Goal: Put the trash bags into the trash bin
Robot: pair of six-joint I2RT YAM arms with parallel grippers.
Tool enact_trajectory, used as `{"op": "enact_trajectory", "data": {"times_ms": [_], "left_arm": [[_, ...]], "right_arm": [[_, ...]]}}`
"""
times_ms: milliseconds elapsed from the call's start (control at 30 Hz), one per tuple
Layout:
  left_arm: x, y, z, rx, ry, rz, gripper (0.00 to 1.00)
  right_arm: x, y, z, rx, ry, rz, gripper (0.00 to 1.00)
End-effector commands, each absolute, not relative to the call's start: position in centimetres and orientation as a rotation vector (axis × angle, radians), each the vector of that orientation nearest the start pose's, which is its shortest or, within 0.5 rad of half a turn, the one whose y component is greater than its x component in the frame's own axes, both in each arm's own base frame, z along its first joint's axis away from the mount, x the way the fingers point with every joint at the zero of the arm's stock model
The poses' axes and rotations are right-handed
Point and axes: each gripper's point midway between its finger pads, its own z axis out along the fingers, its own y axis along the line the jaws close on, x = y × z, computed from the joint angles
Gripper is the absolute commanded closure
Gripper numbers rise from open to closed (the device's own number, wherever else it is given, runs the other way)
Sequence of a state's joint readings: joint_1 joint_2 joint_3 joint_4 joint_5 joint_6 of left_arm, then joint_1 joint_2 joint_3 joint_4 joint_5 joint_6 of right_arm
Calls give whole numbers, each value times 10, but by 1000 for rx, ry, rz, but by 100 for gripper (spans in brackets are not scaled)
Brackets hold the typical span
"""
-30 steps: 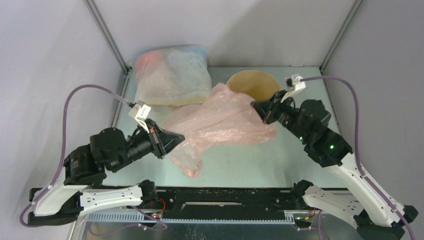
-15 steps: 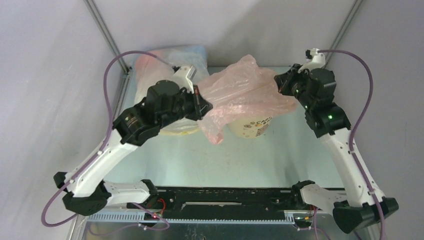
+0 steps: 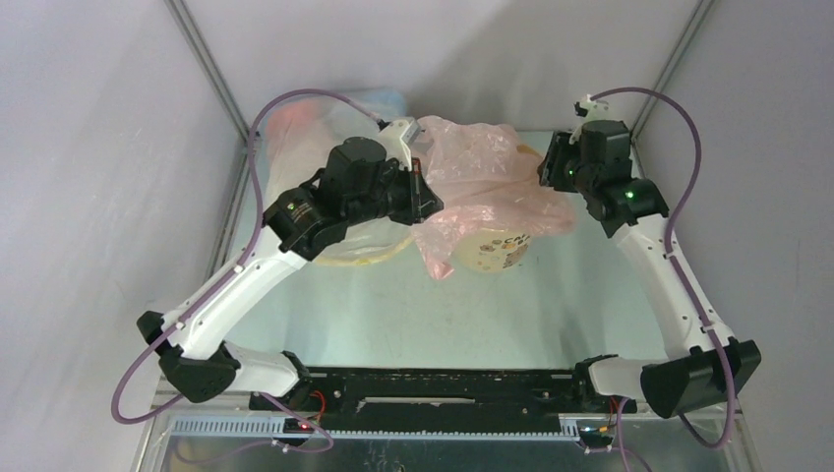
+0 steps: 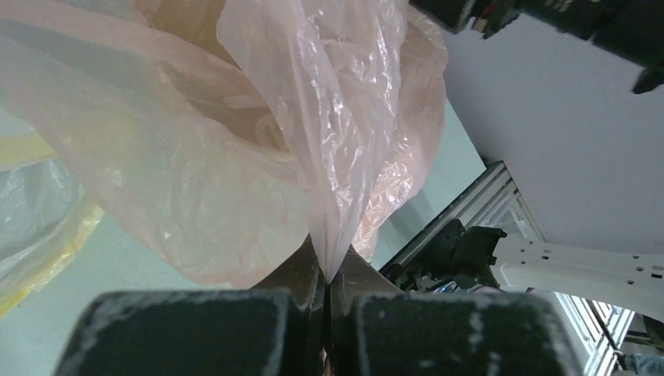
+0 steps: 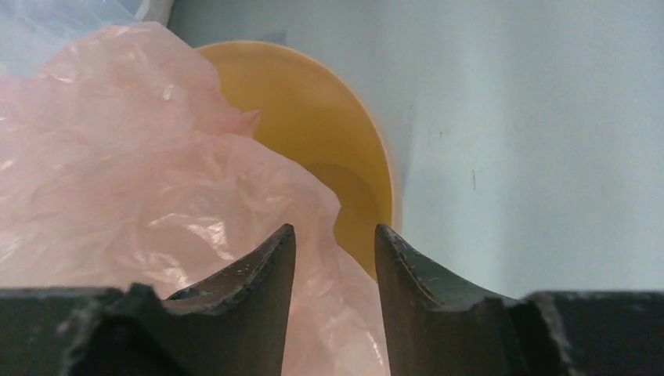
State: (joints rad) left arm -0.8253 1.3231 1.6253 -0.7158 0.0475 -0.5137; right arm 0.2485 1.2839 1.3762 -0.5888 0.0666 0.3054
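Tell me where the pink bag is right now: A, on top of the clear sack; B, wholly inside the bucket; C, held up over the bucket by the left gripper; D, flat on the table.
C: the left gripper is shut on a fold of the bag, which hangs over the mouth of the bucket.

Robotics lab: a walled-in bench cell built for two arms.

Plain grey panel walls (image 3: 89, 147) close the left, right and far sides, held by bare aluminium posts (image 3: 205, 67) at the far corners. A pale green table (image 3: 393, 315) carries white-and-black robot arms (image 3: 246, 285) bolted to a black rail (image 3: 443, 383) at the near edge. Purple cables (image 3: 258, 138) loop to their wrists, and slotted metal ducting (image 3: 393, 428) runs just in front.
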Motion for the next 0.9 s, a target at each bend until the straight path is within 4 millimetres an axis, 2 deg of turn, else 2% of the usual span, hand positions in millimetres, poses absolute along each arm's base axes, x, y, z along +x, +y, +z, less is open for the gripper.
{"op": "enact_trajectory", "data": {"times_ms": [0, 67, 167, 300, 433, 500, 567, 700, 733, 767, 833, 867], "left_arm": [[244, -309, 391, 388, 1993, -942, 100], [247, -313, 387, 398, 2003, -941, 100], [250, -316, 383, 406, 2016, -945, 100], [251, -320, 379, 413, 2030, -952, 100], [248, -319, 382, 417, 2023, -965, 100], [246, -318, 386, 417, 2013, -972, 100], [244, -317, 390, 416, 2006, -982, 100], [239, -319, 397, 428, 1992, -1019, 99], [237, -321, 399, 436, 1986, -1034, 97], [236, -322, 400, 445, 1980, -1048, 91], [232, -325, 404, 467, 1965, -1079, 59], [230, -325, 407, 476, 1957, -1086, 47]], "right_arm": [[360, 83, 372, 75, 1902, 257, 52], [356, 93, 388, 21, 1874, 311, 47], [349, 113, 402, -70, 1849, 416, 40], [346, 136, 402, -165, 1844, 488, 37], [357, 152, 381, -202, 1901, 496, 38], [367, 157, 365, -202, 1943, 492, 43], [377, 163, 344, -202, 2003, 488, 49], [394, 174, 293, -201, 2140, 447, 54], [397, 178, 282, -208, 2169, 436, 56], [399, 182, 270, -216, 2199, 424, 57], [403, 186, 252, -218, 2241, 393, 61], [404, 188, 245, -216, 2254, 384, 62]]}}
